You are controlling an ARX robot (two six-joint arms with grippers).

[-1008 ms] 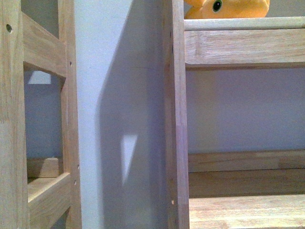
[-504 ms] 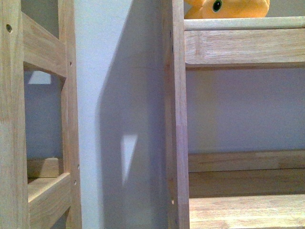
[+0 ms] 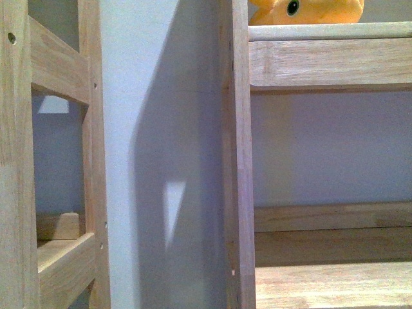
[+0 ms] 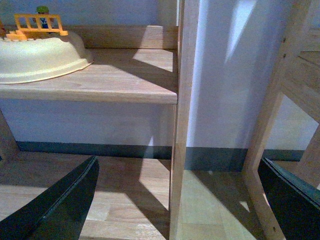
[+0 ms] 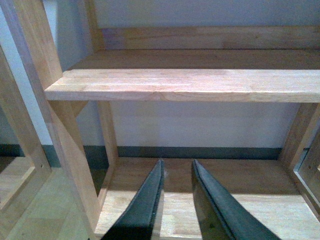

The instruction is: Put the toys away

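Observation:
The orange-yellow plush toy [image 3: 309,11] with a black eye lies on the top shelf of the right wooden rack, at the top edge of the front view; only its lower part shows. Neither gripper shows in the front view. My left gripper [image 4: 177,192] is open and empty, its dark fingers [image 4: 60,200] spread wide on either side of a wooden upright [image 4: 181,120]. My right gripper [image 5: 176,167] is partly open and holds nothing; its fingertips hover over the bottom shelf board [image 5: 260,200] of a rack.
A cream bowl [image 4: 40,57] with an orange toy fence [image 4: 37,25] sits on a shelf in the left wrist view. A second wooden rack [image 3: 58,161] stands left, with white wall [image 3: 154,129] between the racks. An empty middle shelf [image 5: 190,82] is above my right gripper.

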